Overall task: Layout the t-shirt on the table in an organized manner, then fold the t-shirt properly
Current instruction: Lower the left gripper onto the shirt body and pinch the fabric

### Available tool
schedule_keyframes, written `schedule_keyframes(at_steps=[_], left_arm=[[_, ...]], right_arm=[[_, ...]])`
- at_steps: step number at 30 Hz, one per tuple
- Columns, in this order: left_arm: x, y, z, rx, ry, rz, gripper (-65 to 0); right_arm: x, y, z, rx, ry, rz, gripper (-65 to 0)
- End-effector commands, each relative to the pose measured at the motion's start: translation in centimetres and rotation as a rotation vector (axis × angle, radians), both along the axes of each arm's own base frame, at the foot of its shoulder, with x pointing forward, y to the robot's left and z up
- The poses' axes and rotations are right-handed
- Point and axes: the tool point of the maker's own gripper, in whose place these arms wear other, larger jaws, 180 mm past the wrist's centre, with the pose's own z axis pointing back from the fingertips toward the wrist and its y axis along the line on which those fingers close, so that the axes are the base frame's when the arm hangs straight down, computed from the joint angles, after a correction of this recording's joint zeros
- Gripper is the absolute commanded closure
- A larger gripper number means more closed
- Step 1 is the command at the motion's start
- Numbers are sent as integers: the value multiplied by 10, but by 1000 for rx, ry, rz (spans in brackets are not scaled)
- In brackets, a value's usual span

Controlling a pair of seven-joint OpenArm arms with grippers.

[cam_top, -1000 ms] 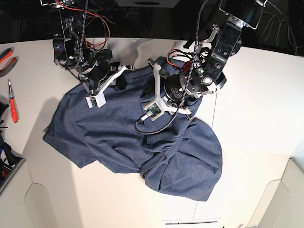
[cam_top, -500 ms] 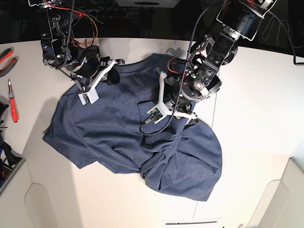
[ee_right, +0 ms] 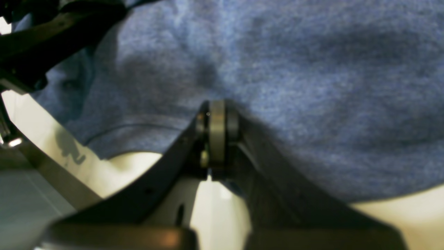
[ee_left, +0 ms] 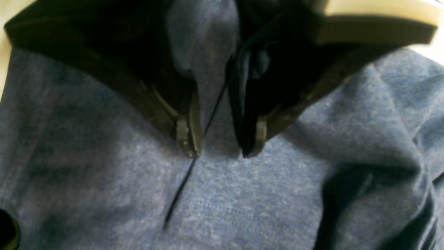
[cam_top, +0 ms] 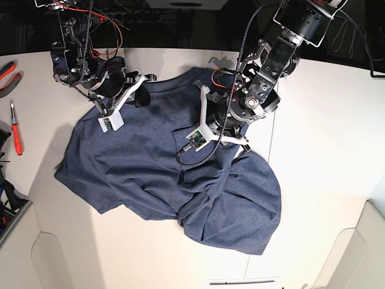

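You are working in a robotics lab or workshop, not a home: the white table is a bare bench top with a thin dark seam, set against a black backdrop at 12 o'clock. Hand tools lie at 9 o'clock, a red-handled screwdriver and red-handled pliers just above it. Exposed red and black wiring hangs at 11 o'clock.
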Motion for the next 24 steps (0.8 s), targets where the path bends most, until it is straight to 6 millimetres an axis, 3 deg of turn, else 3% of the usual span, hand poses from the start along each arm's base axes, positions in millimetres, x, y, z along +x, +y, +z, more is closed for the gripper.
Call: schedule_keyframes(at_steps=[1, 5, 9, 18, 21, 24], left_arm=[[1, -3, 3, -13, 4, -12, -234], [-12, -26, 11, -149, 62, -71, -234], [-9, -27, 13, -156, 51, -73, -234], [20, 4, 14, -29, -73, 86, -232], [23, 7, 15, -27, -85, 112, -169], [23, 7, 15, -28, -84, 111, -38]], right_arm=[[-38, -38, -24, -186, 157, 30, 0], [-38, -38, -24, -186, 157, 30, 0], [-38, -38, -24, -186, 157, 30, 0], [-38, -38, -24, -186, 157, 29, 0], [-38, -38, -24, -186, 158, 30, 0], [-38, -38, -24, -186, 157, 30, 0]])
